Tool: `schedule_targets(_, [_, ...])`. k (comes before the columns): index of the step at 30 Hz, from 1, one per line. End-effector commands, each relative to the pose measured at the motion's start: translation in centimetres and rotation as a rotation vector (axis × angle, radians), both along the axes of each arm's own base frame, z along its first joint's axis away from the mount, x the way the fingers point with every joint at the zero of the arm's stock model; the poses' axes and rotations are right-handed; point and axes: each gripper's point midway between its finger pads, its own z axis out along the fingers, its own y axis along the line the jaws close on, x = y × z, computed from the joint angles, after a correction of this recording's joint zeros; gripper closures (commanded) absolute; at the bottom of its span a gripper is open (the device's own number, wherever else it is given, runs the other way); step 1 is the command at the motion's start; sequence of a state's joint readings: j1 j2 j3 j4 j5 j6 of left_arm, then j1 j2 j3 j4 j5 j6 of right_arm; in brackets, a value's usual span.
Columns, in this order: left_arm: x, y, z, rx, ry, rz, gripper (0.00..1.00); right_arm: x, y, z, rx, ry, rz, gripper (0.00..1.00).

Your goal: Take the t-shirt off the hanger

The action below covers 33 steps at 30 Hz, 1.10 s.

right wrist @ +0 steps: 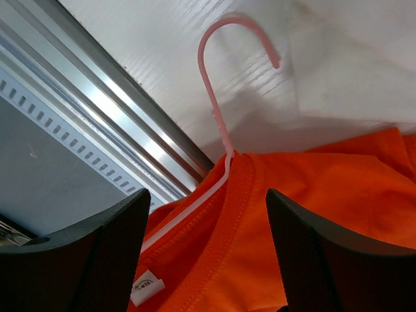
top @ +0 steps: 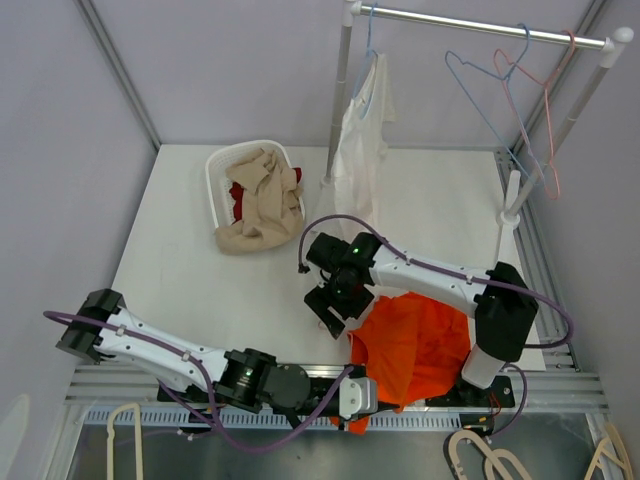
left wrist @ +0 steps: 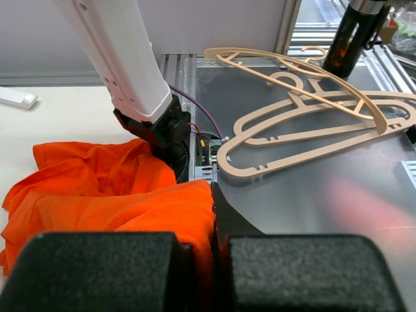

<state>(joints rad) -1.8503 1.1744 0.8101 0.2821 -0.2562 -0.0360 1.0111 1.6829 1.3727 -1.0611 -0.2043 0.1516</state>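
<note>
T-shirt: the orange t-shirt (top: 420, 345) is crumpled on the table (top: 190, 270) at about 5 o'clock in the top view. Its near part spills over the table edge between the two arm bases.
Hanger: the pink hanger (right wrist: 218, 97) sits in the shirt's neck. In the right wrist view its hook pokes out toward 12 o'clock, and a thin arm runs under the collar toward 7 o'clock.
Left gripper (left wrist: 203, 273): jaws are pressed together on a fold of the orange fabric at the shirt's 7 o'clock corner.
Right gripper (right wrist: 205, 260): jaws are spread wide with nothing in them, and the collar shows between the two fingers.
Neck label (right wrist: 146, 289): small and white, inside the collar at 7 o'clock in the right wrist view.
Basket (top: 212, 180): white, at 11 o'clock on the table, holding beige cloth (top: 262, 205) and something red (top: 238, 200).
Rail (top: 480, 28): at 1 o'clock. A white garment (top: 360, 140) hangs at its left end, with bare wire hangers (top: 520, 60) toward the right end.
Wooden hangers (left wrist: 312, 123): lying flat on the grey surface off the table's near edge, at 1 o'clock in the left wrist view.
</note>
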Motion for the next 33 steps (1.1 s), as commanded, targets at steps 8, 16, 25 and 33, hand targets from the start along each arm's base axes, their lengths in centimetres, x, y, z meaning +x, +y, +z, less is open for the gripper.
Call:
schedule_targets(8, [-1.1,1.0,2.2,-0.052,0.058,-0.06,0.99,-2.2,0.3,-3.5,-0.093,0.071,0.081,0.27])
schedule_targets(16, [-1.0,1.1,2.1,-0.047,0.053,-0.059,0.99,-2.0,0.9,-5.4,-0.11,0.068,0.077,0.37])
schedule_targets(25, [-1.1,1.3,1.8,-0.04,0.055,-0.063,0.99,-1.5,1.8,-6.2,-0.091,0.058,0.09,0.68])
schedule_targets(33, [-0.9,1.5,1.7,-0.042,0.056,-0.054,0.99,-2.2,1.1,-7.6,-0.134,0.108,0.106,0.8])
